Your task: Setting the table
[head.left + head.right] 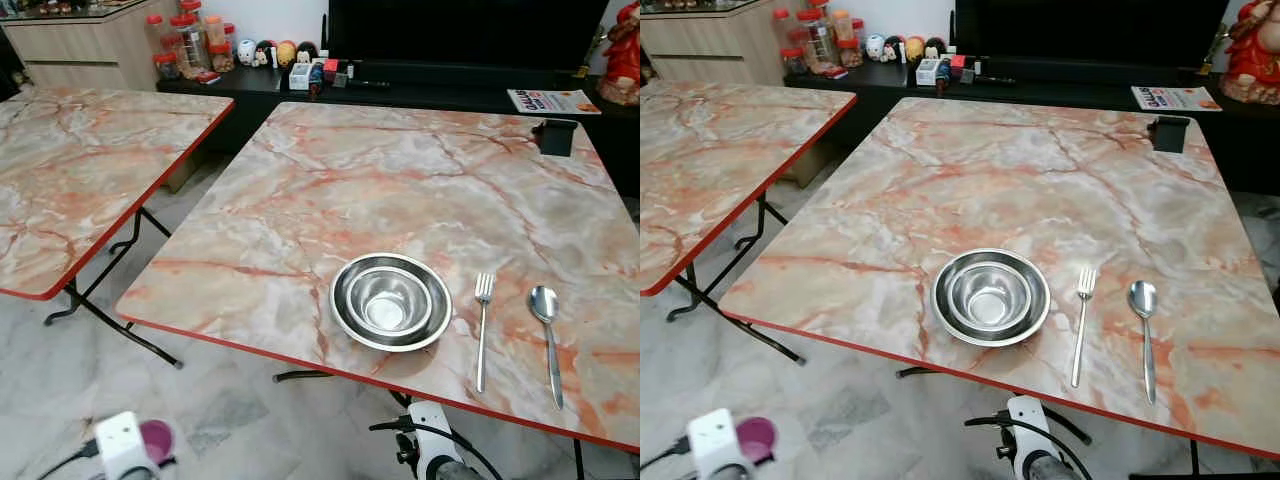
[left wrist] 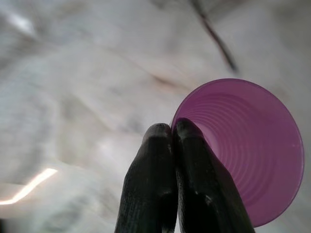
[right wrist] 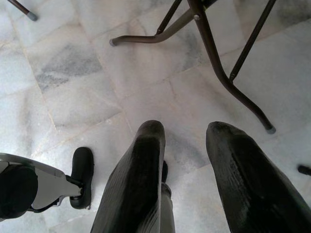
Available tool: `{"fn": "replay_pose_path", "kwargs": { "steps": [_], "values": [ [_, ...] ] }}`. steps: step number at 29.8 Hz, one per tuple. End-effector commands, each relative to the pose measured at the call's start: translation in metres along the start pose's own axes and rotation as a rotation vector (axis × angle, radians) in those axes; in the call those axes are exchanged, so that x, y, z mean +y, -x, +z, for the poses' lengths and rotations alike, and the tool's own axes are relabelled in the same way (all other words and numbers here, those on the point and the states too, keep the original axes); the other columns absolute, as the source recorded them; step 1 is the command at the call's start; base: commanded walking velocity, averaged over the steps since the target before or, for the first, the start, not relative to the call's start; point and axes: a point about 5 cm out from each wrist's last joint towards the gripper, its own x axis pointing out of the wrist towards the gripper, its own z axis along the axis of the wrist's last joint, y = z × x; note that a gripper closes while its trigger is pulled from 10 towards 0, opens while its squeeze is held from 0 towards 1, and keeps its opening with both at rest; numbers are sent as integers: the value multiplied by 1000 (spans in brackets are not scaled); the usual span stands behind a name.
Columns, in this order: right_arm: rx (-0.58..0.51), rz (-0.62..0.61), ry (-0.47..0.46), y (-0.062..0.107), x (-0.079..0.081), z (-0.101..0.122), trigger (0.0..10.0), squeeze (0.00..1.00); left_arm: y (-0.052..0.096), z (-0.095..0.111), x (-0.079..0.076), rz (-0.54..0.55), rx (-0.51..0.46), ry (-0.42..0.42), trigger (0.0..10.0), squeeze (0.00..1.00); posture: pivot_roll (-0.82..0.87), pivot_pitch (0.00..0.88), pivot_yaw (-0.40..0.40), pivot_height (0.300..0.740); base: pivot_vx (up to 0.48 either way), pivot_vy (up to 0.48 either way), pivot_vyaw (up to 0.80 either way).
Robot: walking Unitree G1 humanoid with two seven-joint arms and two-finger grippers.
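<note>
Fingers (image 2: 155,179) of our left gripper (image 2: 172,130) pinch purple cup (image 2: 252,150) rim; right gripper (image 3: 187,133) fingers apart, empty. Smaller steel bowl (image 1: 391,297) nests inside larger bowl (image 1: 342,316), left of fork (image 1: 483,330).

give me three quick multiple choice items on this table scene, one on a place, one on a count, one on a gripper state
1. Where is the fork?
A. inside the bowl
B. between the bowls and the spoon
C. on the floor

2. How many steel bowls are nested together?
A. two
B. four
C. five

3. What is the left gripper doing?
A. wide open
B. shut on the purple cup
C. holding a spoon

Answers:
1 B, the fork lies on the table right of the bowls, left of the spoon.
2 A, a smaller bowl sits inside a larger one.
3 B, its fingers pinch the cup's rim in the left wrist view.
</note>
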Motion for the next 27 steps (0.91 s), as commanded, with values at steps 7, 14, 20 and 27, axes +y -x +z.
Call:
{"fn": "replay_pose_path", "kwargs": {
  "steps": [7, 14, 20, 27],
  "values": [
    [-2, 13, 21, -1, 2, 4, 10000, 0, -18, 74, 30, 258, -361, 43, 10000, 0, -167, 0, 17, 740, 0, 0, 0],
    [-1, 14, 26, -1, 1, 5, 10000, 0, -12, 157, 16, 228, -702, 57, 10000, 0, -162, 0, 12, 740, 0, 0, 0],
    [-4, 18, 26, -2, 3, 5, 10000, 0, 15, 218, -60, -300, -823, 135, 10000, 0, -161, 0, 12, 740, 0, 0, 0],
    [-7, 12, 13, -1, 3, 4, 10000, 0, 58, 240, -132, -796, -685, 264, 10000, 0, -201, 0, 32, 740, 0, 0, 0]
  ]
}}
